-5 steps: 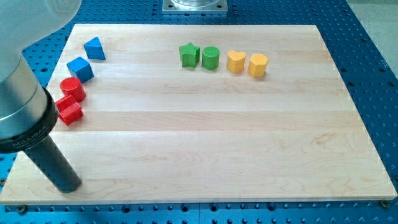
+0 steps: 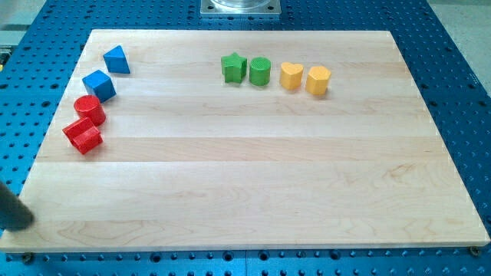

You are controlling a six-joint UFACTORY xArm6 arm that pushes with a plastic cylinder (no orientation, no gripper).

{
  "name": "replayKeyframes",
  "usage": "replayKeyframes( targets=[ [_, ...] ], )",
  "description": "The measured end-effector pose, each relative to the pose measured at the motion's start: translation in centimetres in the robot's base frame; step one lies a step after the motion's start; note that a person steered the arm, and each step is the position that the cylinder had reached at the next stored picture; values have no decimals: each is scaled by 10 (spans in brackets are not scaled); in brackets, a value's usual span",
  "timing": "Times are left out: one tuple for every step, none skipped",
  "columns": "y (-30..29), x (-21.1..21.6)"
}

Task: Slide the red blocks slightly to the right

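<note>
Two red blocks sit near the board's left edge: a red cylinder point(image 2: 90, 110) and, touching it just below, an angular red block point(image 2: 83, 136) whose exact shape I cannot make out. My tip point(image 2: 25, 221) shows at the view's bottom left corner, at the board's left edge. It is well below and left of the red blocks and touches neither. Most of the rod is out of frame.
A blue cube point(image 2: 99, 84) and a blue triangle point(image 2: 116, 59) lie just above the red blocks. A green star point(image 2: 233, 67), green cylinder point(image 2: 260, 71), yellow heart point(image 2: 290, 76) and yellow hexagon point(image 2: 318, 80) form a row at the top middle. The wooden board point(image 2: 253, 184) lies on a blue perforated table.
The rod has pulled away to the view's left, from over the board's bottom left corner to nearly out of frame. No block has moved.
</note>
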State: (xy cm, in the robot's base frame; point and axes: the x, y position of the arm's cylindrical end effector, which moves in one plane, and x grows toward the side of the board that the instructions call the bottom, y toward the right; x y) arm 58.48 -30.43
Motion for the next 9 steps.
replayKeyframes(
  targets=[
    [1, -1],
    [0, -16],
    [0, -40],
    [16, -41],
    [78, -45],
    [28, -23],
    [0, -34],
    [31, -95],
    [89, -138]
  ],
)
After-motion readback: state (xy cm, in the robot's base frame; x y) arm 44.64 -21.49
